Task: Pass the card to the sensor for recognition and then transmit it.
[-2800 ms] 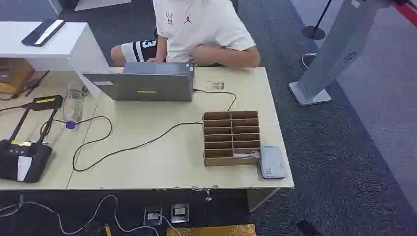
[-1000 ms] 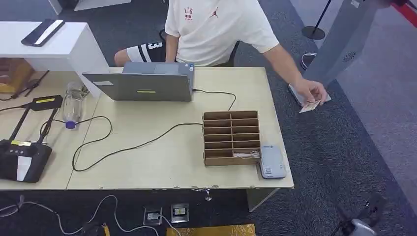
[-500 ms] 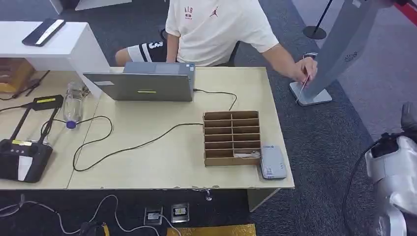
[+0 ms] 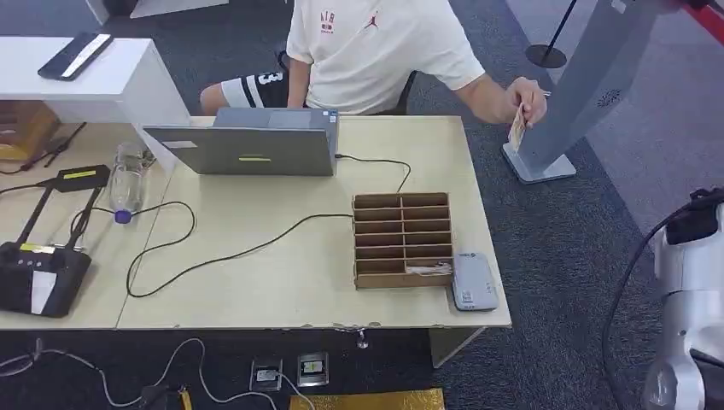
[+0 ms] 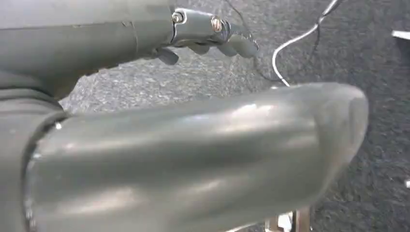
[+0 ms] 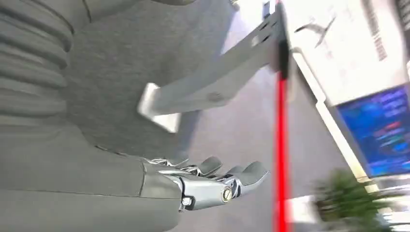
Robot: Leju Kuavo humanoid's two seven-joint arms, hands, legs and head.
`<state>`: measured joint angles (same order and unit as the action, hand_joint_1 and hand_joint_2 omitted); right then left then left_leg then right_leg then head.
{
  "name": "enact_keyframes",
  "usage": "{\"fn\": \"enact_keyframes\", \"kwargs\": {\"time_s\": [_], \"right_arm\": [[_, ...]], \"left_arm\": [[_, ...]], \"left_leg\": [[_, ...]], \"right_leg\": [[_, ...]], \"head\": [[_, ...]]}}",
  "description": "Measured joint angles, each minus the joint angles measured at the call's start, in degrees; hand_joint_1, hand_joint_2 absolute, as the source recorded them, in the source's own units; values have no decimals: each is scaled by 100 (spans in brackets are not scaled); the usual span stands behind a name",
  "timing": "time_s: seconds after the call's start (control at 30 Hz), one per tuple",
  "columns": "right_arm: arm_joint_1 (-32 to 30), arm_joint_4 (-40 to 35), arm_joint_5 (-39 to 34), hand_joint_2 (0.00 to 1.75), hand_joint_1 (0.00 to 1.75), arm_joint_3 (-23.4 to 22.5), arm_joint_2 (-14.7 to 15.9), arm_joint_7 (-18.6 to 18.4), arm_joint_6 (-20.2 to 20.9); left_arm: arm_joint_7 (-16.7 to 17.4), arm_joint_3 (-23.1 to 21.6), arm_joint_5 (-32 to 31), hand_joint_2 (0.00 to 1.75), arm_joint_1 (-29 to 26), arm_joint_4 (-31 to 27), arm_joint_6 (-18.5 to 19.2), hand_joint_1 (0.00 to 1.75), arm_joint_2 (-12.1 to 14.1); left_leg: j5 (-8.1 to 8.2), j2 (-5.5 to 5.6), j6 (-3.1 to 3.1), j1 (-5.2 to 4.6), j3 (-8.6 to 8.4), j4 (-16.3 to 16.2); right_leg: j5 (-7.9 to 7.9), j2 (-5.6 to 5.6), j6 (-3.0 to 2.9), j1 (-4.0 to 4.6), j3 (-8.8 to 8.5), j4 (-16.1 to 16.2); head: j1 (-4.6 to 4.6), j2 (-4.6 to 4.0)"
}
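Observation:
A person in a white shirt sits behind the table and holds a pale card (image 4: 517, 128) in one hand just off the table's far right corner. The white card sensor (image 4: 473, 281) lies near the table's front right edge, beside a wooden slotted box (image 4: 402, 239). My right arm (image 4: 688, 282) stands raised at the right edge, out over the carpet. In the right wrist view my right hand (image 6: 208, 183) has its fingers stretched out and holds nothing. My left hand (image 5: 212, 43) hangs over the carpet, fingers apart from the thumb (image 5: 193, 154), with nothing in it.
A grey laptop (image 4: 256, 147), a clear bottle (image 4: 126, 181) and a black cable (image 4: 222, 252) lie on the beige table (image 4: 282, 290). A black desk scanner (image 4: 38, 269) stands at the left. A grey slanted stand (image 4: 589, 85) rises from the floor to the right.
The person has reached out from behind the laptop and holds the card off the table's far right corner. My right arm has risen into view at the right edge.

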<state>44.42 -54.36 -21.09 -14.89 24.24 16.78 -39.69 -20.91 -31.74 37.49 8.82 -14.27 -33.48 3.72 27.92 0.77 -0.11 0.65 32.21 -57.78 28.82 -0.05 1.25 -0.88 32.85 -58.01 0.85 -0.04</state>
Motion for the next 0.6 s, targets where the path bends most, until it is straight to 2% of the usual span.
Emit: {"fn": "enact_keyframes", "kwargs": {"time_s": [0.1,0.17,0.27,0.47,0.5,0.6], "right_arm": [[60,-748,806,175,0,138,-61,-368,7],[75,-1253,970,175,0,236,-99,-554,42],[67,-1856,1259,175,0,398,-151,-600,219],[16,-2732,2439,175,0,781,-236,-530,985],[5,-2905,3035,175,0,916,-252,-493,1378],[-57,-3171,3949,175,0,1207,-278,-478,2034]], "left_arm": [[-103,0,-122,0,2,0,-11,0,-17],[-121,0,-197,0,2,0,-11,0,-28],[-121,-13,-341,0,13,0,-11,0,-35],[-121,-155,-645,0,142,-2,-39,0,-42],[-121,-199,-733,0,177,-2,-48,0,-42],[-110,-295,-905,0,292,-2,-50,0,-42]], "left_leg": [[0,0,0,4,-1,0],[0,5,-1,7,-1,0],[0,5,-1,6,0,0],[0,4,-1,6,-1,0],[0,4,-1,6,-1,0],[-1,5,-2,7,-1,1]], "right_leg": [[1,-2,-1,4,1,-1],[1,-10,-1,8,1,-1],[2,-10,-2,7,2,-1],[2,-8,-2,7,1,0],[2,-8,-2,7,1,0],[2,-10,-2,8,-1,0]], "head": [[0,0],[0,0],[2,0],[0,0],[-2,0],[0,0]]}}
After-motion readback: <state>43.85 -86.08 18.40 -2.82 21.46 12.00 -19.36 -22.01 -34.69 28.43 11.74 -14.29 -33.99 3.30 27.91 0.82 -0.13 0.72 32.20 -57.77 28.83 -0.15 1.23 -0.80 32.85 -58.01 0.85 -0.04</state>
